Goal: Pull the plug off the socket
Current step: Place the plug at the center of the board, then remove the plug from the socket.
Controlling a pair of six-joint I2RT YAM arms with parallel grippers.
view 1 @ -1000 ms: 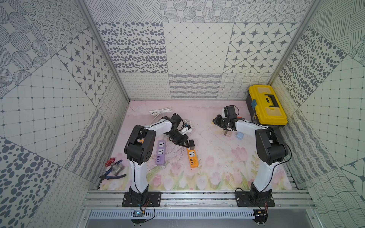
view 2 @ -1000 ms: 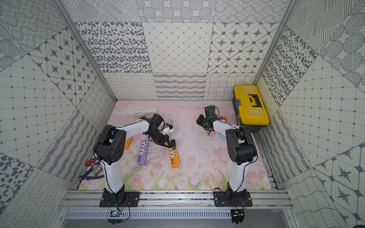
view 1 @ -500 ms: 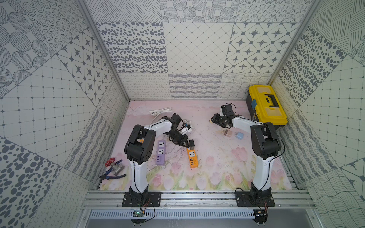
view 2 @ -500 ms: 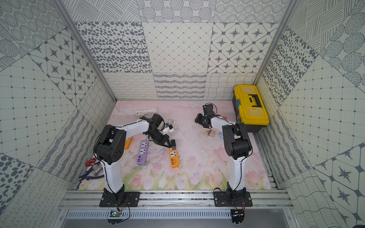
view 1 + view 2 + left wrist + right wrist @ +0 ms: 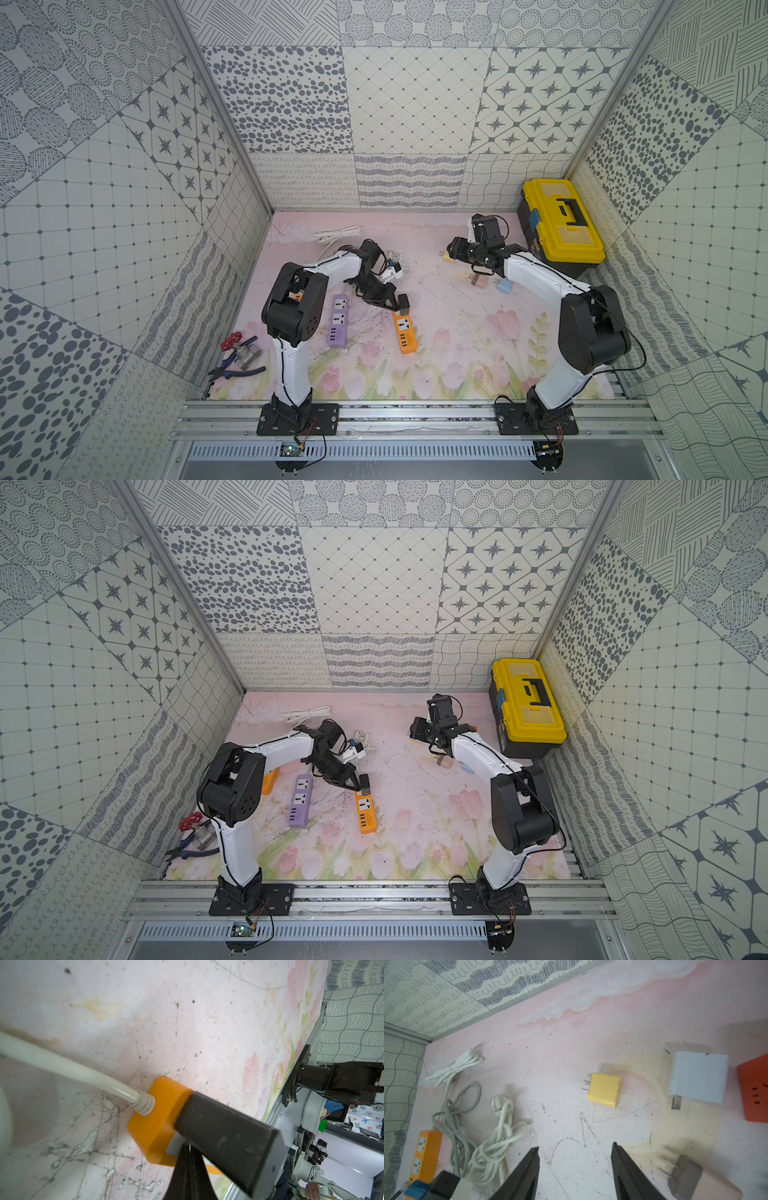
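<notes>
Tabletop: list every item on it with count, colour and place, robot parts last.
Mat: 1, pink floral, covering the table.
Power strips: 3; orange strip mid-mat, second orange strip beside the left arm, purple strip between them.
Plug: 1, black, standing in the mid-mat orange strip's far end.
Adapters: 4; yellow adapter, white adapter, pale blue adapter, greyish adapter, loose on the mat's right half.
Socket block: 1, red, beside the white adapter.
Cords: several, white and grey, tangled, far left.
Toolbox: 1, yellow and black, far right corner.
Valve: 1, red wheel, near left edge.
Pliers: 1, blue handles, beside the valve.
Left gripper: shut, at the plug's base.
Right gripper: open, empty.
</notes>
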